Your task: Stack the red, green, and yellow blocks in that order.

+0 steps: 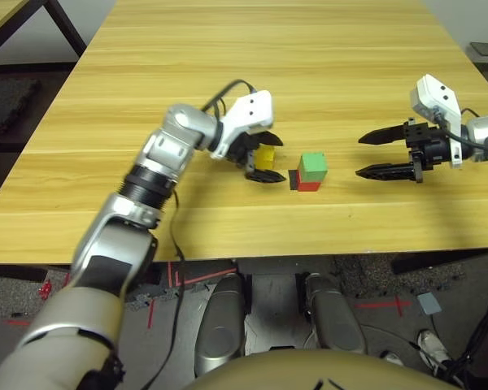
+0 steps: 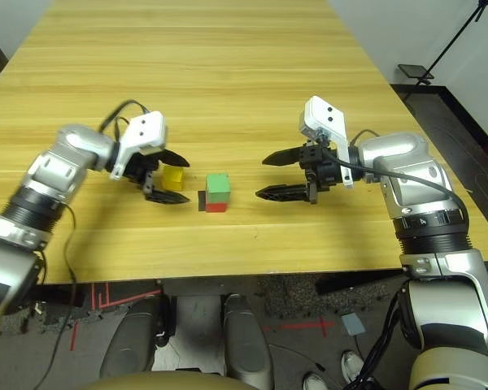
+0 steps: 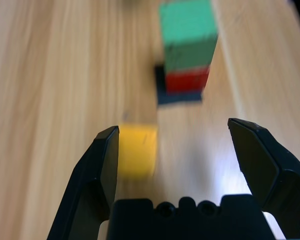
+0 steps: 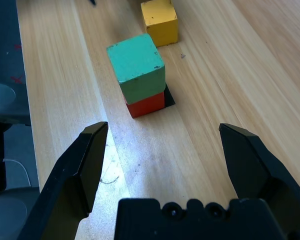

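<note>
You have a matte green cube point(image 4: 137, 67), edges chipped, stacked on a red cube point(image 4: 146, 105), overlapping a flat black square patch point(image 4: 169, 97) near the wood-grained table's point(image 1: 252, 231) front edge. The yellow cube point(image 2: 172, 178) sits below the left pincer's point(image 3: 172, 125) spread fingers. The right pincer point(image 4: 164, 125) stands open, empty. Grey floor point(image 2: 309, 357) carries red tape.

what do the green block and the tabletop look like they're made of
The green block looks like painted wood, matte, with chipped, darker spots along its edges; dense foam can't be excluded. The tabletop looks like wood or a wood-print laminate: pale grain streaks and a soft sheen where light reflects.
</note>
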{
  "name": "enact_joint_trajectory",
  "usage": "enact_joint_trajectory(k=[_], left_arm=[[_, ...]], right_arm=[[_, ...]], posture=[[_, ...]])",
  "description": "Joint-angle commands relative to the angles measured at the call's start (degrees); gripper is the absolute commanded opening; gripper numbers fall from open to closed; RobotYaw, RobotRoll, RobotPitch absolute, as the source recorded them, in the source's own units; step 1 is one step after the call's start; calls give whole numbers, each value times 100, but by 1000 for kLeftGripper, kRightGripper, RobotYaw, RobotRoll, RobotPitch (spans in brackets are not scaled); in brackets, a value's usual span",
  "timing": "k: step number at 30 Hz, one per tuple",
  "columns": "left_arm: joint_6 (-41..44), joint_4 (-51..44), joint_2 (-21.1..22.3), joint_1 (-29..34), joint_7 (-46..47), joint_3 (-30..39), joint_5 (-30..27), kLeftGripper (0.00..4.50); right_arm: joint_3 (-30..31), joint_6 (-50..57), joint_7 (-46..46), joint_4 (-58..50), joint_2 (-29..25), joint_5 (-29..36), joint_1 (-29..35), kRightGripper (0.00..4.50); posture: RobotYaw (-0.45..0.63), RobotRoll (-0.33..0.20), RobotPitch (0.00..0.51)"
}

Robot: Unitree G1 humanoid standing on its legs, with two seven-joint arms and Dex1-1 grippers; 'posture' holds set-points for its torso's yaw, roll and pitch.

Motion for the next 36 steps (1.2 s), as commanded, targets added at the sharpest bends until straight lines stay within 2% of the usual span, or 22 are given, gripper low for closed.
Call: enact_joint_trajectory(k=[1, 4, 9, 19, 22, 28, 33, 36], left_arm=[[-587, 910, -170, -304, 45, 63, 178, 4456], [-1141, 1846, -356, -583, 20, 3, 373, 4456], [-1507, 3112, -896, -900, 15, 78, 521, 4456], [-1793, 3950, -1315, -967, 220, 270, 745, 4456], [-1855, 4053, -1283, -913, 373, 341, 798, 3907], [-1701, 3991, -1144, -909, 427, 447, 869, 1876], [-1466, 3517, -888, -875, 300, 601, 809, 1883], [-794, 2745, -724, -913, 176, 751, 643, 1883]], right_arm=[[-59, -1, 29, 20, -4, 61, -33, 4500], [-56, 26, 10, 3, 24, 66, -58, 4500], [-101, 119, -21, -121, -29, 98, -4, 4500], [-227, 308, -99, -341, -128, 124, 138, 4500], [-238, 332, -130, -373, -110, 128, 160, 4500], [-217, 293, -187, -308, -37, 119, 119, 4500], [-200, 211, -228, -152, 66, 77, -3, 4500], [-194, 179, -226, -82, 78, 50, -33, 4500]], posture=[[206, -112, 129], [193, -118, 126], [164, -124, 133], [133, -125, 135], [137, -124, 131], [159, -120, 122], [186, -116, 107], [201, -107, 104]])
